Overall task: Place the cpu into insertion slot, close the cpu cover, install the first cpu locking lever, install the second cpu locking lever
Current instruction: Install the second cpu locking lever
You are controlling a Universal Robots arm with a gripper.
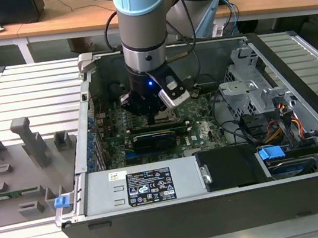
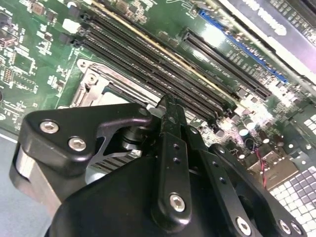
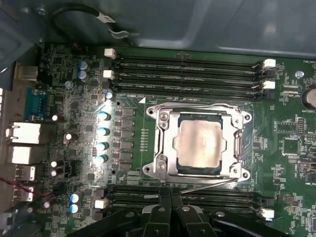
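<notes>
Your cpu (image 3: 199, 143) already sits in the insertion slot (image 3: 165, 170) with the cpu cover (image 3: 236, 143) down around it. The gripper (image 3: 171, 197) hovers at the socket's edge, jaws pressed together, empty. Misjudge the thin lever (image 3: 205, 184) and it could slip.

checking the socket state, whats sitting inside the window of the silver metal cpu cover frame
The dull silver-beige square cpu sits in the window of the silver-grey metal cpu cover frame, which lies flat around it. The socket's pin field beneath is covered by the chip.
</notes>
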